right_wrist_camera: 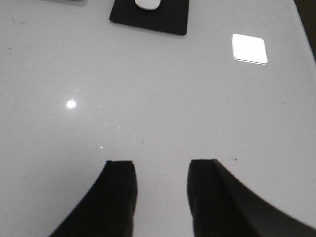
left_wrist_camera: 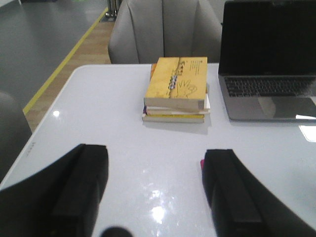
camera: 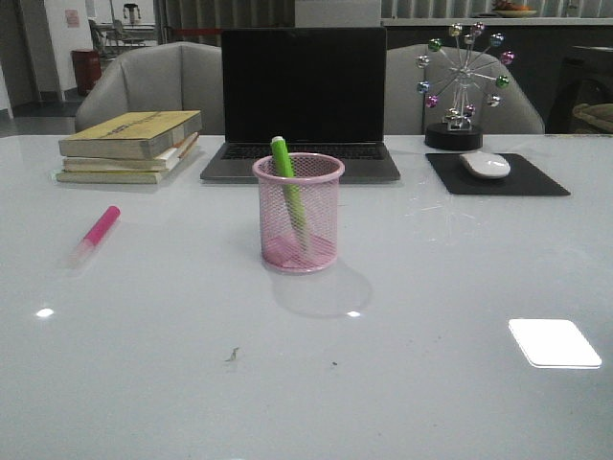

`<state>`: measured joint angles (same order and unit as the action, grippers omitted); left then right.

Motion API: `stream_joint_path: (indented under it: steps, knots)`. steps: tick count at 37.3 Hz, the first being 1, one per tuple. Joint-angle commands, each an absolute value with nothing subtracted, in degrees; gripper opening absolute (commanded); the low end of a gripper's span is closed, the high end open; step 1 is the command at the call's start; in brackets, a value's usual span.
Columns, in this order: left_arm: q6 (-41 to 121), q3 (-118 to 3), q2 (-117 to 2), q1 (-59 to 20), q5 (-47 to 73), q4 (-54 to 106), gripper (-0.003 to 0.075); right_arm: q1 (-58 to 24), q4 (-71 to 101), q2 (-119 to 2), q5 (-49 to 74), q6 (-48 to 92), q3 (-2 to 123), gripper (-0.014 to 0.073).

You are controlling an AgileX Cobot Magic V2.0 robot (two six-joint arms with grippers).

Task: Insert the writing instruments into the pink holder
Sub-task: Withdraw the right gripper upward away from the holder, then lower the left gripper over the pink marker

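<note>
Left gripper (left_wrist_camera: 155,192) part open and empty, pink highlighter (left_wrist_camera: 202,162) just beside one finger's outer edge.

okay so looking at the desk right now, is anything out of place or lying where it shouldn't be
One thing: the pink highlighter lies flat on the table, left of the pink holder, in front of the books. The green highlighter already leans inside the holder. Nothing looks spilled or damaged.

Pink mesh holder (camera: 298,213), green marker (camera: 288,187), pink marker (camera: 97,231), yellow book (camera: 131,133).
</note>
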<state>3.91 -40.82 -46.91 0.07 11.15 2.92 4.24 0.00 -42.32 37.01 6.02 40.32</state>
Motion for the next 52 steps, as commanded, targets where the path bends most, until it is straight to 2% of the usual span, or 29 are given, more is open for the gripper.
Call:
stream_joint_path:
  steps: [1, 14, 22, 30, 35, 43, 52]
  knots:
    - [3.4, -42.9, -47.5, -0.1, 3.2, 3.4, 0.0479, 4.5, -0.4, -42.0, 33.1, 6.5, 41.9, 0.0381]
    - [3.4, -43.8, -56.2, -0.1, 1.9, 3.5, 0.0479, 4.5, -0.4, -42.0, 33.1, 6.5, 41.9, 0.0381]
    - [3.4, -53.1, -64.9, -1.2, 3.5, 5.0, 0.0479, 4.5, -0.4, -42.0, 33.1, 6.5, 41.9, 0.0381]
    - [3.4, -67.9, -75.7, -4.5, 15.8, 5.0, 0.0479, 4.5, -0.4, -42.0, 33.1, 6.5, 41.9, 0.0381]
    - [3.4, -80.6, -88.1, -4.9, 29.3, 5.6, 0.0479, 4.5, -0.4, -42.0, 33.1, 6.5, 41.9, 0.0381]
    - [3.8, -97.7, -104.2, -4.9, 43.8, 8.8, 0.0479, 4.5, -0.4, -42.0, 33.1, 6.5, 41.9, 0.0381]
    - [3.8, -108.3, -115.7, -5.9, 50.1, 10.1, 0.0479, 4.5, -0.4, -42.0, 33.1, 6.5, 41.9, 0.0381]
